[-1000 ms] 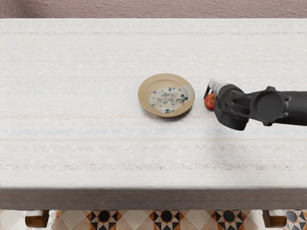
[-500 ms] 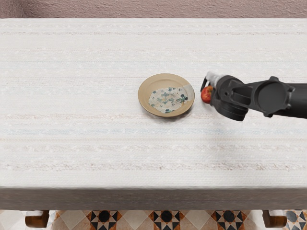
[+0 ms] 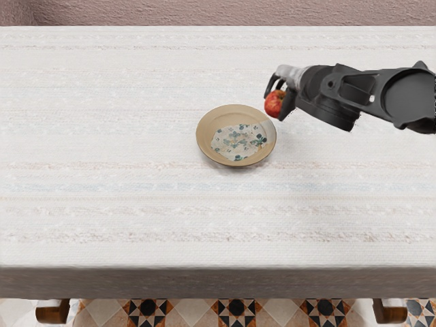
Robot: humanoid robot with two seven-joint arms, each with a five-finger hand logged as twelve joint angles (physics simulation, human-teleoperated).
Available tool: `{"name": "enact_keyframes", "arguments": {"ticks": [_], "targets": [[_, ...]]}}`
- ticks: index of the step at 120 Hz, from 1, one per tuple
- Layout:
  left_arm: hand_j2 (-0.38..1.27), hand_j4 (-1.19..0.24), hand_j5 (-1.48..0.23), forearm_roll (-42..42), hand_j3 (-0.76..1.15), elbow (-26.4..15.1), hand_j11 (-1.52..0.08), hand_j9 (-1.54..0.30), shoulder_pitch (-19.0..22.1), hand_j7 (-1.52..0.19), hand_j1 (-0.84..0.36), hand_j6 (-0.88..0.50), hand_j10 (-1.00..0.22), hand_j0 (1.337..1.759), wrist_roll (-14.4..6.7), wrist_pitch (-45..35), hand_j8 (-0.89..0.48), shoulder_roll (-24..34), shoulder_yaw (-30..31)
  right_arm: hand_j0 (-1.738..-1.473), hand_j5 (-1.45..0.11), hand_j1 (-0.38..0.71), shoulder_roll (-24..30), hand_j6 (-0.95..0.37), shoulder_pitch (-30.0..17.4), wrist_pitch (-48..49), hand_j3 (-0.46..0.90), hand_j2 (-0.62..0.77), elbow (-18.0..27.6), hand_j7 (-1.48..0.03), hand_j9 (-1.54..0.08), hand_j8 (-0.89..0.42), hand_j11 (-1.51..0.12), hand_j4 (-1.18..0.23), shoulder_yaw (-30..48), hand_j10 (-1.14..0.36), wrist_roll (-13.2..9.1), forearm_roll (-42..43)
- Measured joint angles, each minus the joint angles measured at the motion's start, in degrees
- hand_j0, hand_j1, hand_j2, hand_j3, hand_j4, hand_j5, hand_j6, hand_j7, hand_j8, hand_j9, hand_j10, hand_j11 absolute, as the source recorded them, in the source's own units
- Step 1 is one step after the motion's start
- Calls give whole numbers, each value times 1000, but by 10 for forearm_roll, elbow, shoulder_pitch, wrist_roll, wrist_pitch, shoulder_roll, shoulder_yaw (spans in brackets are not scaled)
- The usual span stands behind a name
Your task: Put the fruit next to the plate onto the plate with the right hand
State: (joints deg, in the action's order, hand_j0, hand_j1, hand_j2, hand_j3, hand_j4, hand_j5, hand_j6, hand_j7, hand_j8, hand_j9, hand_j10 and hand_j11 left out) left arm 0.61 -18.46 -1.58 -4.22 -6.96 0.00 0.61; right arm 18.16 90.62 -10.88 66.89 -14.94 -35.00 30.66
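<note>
Apple (image 3: 274,103), red, was clamped in the curled fingers of the right hand (image 3: 291,87). It appeared to be lifted clear of the table (image 3: 136,204), just off the far-right rim of the plate (image 3: 204,129) and not yet over its patterned centre. The grip wrapped the fruit's right and far sides, and the arm reached in from the right. This probably left the plate side free for a clean release.

Change over 1.0 s: the apple had sat on the cloth at the plate's right, with the hand closing on it. At 0.5 s before, it was barely raised. It had since risen and travelled left and farther away, toward the rim. The plate was unmoved. Left arm out of view.
</note>
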Motion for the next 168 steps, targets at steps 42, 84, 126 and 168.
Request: {"name": "enact_keyframes", "arguments": {"ticks": [42,84,126,168], "targets": [[0,0,0,0,0,0,0,0,0,0,349,0,0,1658,0,0,0,0,0,-1649,-1061,281,-27,-282,-24,1,-1,101,-1,-984,-1000,-316,-1002,-479,43,-744,0,4],[0,0,0,0,0,0,0,0,0,0,349,0,0,1658,0,0,0,0,0,-1646,-1131,278,-54,-254,-70,-6,-1,90,-38,-1043,-1057,-285,-1058,-458,45,-792,0,25],[0,0,0,0,0,0,0,0,0,0,349,0,0,1658,0,0,0,0,0,-1644,-1154,275,-101,-244,-84,-7,-1,76,-99,-1059,-1067,-278,-1067,-445,46,-808,0,31],[0,0,0,0,0,0,0,0,0,0,349,0,0,1658,0,0,0,0,0,-1653,-484,-79,-124,-115,-93,17,0,29,-130,-445,-448,-129,-448,-199,80,-341,0,28]]}}
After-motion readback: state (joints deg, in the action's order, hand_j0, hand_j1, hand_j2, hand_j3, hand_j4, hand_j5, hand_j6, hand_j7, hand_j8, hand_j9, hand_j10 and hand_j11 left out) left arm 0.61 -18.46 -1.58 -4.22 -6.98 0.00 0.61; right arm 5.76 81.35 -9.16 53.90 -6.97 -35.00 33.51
